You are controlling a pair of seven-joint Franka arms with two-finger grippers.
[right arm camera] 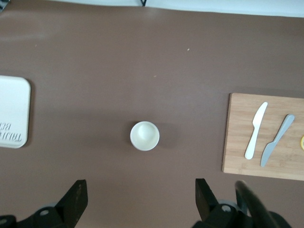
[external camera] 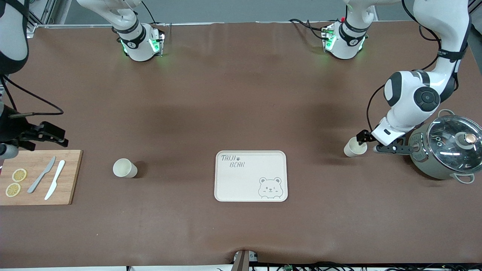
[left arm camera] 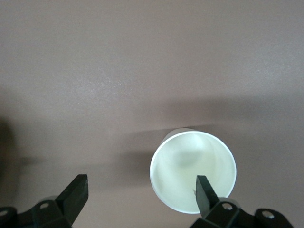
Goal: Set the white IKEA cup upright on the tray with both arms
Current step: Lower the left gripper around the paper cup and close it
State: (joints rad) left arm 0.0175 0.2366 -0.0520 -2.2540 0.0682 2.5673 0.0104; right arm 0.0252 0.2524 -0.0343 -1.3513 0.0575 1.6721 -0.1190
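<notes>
Two white cups stand upright on the brown table. One cup [external camera: 354, 146] is toward the left arm's end and shows low in the left wrist view [left arm camera: 190, 171]. My left gripper [external camera: 371, 145] is low beside it and open [left arm camera: 142, 187]; one fingertip [left arm camera: 205, 190] is over the cup's rim, the other is over bare table. The second cup [external camera: 124, 168] is toward the right arm's end and also shows in the right wrist view [right arm camera: 145, 136]. My right gripper [external camera: 56, 137] is open and empty [right arm camera: 140, 194], up in the air over the table by the cutting board. The cream tray [external camera: 250, 176] lies between the cups, with nothing on it.
A grey pot with a glass lid [external camera: 448, 150] stands right beside the left gripper. A wooden cutting board [external camera: 37, 177] with two knives [external camera: 49, 177] and lemon slices [external camera: 16, 182] lies at the right arm's end.
</notes>
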